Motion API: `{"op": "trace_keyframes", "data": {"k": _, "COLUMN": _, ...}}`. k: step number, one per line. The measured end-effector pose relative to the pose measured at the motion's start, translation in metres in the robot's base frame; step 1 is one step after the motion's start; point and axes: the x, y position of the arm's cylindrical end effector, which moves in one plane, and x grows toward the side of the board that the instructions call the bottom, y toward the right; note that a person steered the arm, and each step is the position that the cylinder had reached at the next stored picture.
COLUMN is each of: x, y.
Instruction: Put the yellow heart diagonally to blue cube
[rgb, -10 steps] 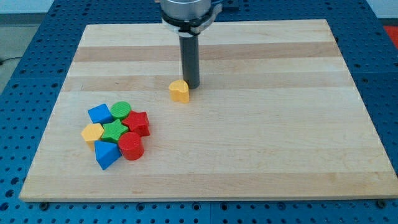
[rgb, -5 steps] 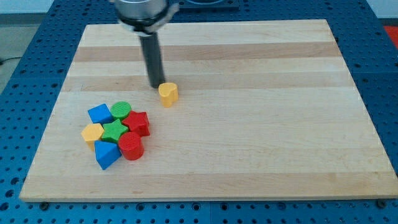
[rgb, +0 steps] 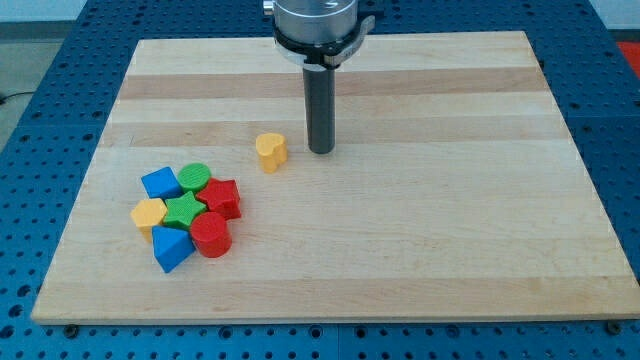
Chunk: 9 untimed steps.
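My tip (rgb: 321, 151) rests on the wooden board (rgb: 450, 230) just to the view's right of the yellow heart (rgb: 270, 152), apart from it by a narrow gap and holding nothing, being a bare rod that can only push. The heart lies alone, up and to the view's right of a tight cluster near the board's left side: the blue cube (rgb: 161, 183) at the cluster's upper left, the green cylinder (rgb: 195, 178) beside it, the red star-like block (rgb: 223, 198), the green star (rgb: 183, 211), the yellow-orange hexagon (rgb: 148, 213), the red cylinder (rgb: 211, 235) and a blue wedge-shaped block (rgb: 171, 248) at the bottom. The heart probably has to travel toward the view's left, to a spot off the cube's upper corner, so a push from its right side looks sensible. I would meet the heart squarely through its middle, since its curved lobes could let it spin or slip off the rod, and steer above the green cylinder so the cluster is not disturbed. No brand, label or writing can be read anywhere.
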Motion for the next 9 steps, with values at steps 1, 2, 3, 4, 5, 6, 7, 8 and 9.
{"op": "trace_keyframes", "data": {"k": 1, "x": 0.018, "y": -0.051}}
{"op": "trace_keyframes", "data": {"k": 2, "x": 0.019, "y": -0.087}}
{"op": "trace_keyframes", "data": {"k": 3, "x": 0.008, "y": -0.089}}
{"op": "trace_keyframes", "data": {"k": 4, "x": -0.004, "y": -0.108}}
{"op": "trace_keyframes", "data": {"k": 5, "x": -0.017, "y": -0.139}}
{"op": "trace_keyframes", "data": {"k": 6, "x": -0.018, "y": -0.161}}
{"op": "trace_keyframes", "data": {"k": 7, "x": -0.014, "y": -0.167}}
{"op": "trace_keyframes", "data": {"k": 8, "x": -0.014, "y": -0.179}}
{"op": "trace_keyframes", "data": {"k": 9, "x": -0.004, "y": -0.208}}
